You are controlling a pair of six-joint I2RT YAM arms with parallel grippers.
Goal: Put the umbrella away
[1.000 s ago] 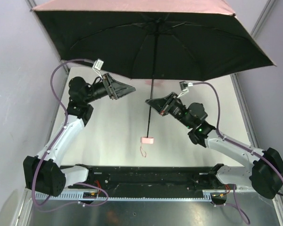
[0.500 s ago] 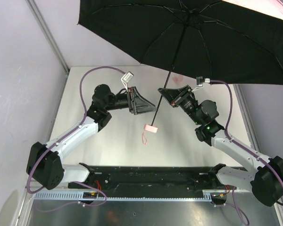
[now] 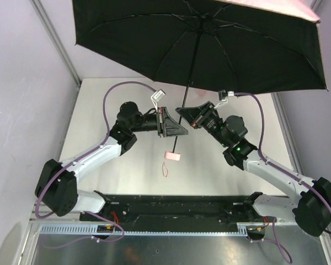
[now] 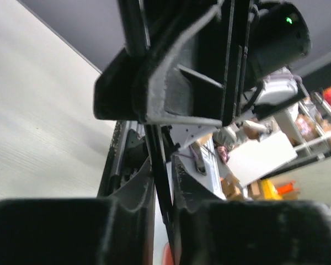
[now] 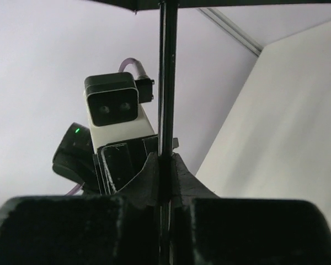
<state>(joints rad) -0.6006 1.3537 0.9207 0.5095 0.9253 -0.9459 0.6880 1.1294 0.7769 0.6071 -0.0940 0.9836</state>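
The umbrella [image 3: 198, 49] is open, its black underside spread over the back of the table with a pink rim at top right. Its black shaft [image 3: 188, 88] slants down to the pink handle [image 3: 172, 156] and thin strap [image 3: 165, 168], which hang above the table. My right gripper [image 3: 182, 113] is shut on the shaft [image 5: 166, 83], and its jaws [image 5: 165, 160] pinch it from both sides. Just below, my left gripper [image 3: 180, 131] has narrow jaws around the same shaft [image 4: 157, 182], which runs slantwise between the fingers [image 4: 162, 165] and touches them.
The white tabletop [image 3: 127, 110] lies between lavender walls, with a metal post [image 3: 55, 44] at the back left. A black rail [image 3: 171, 204] runs along the near edge between the arm bases. The canopy overhangs both arms.
The umbrella has swung left and its shaft stands more upright. My left gripper has moved right onto the shaft, and its jaws have narrowed from wide open. The right grip has not changed.
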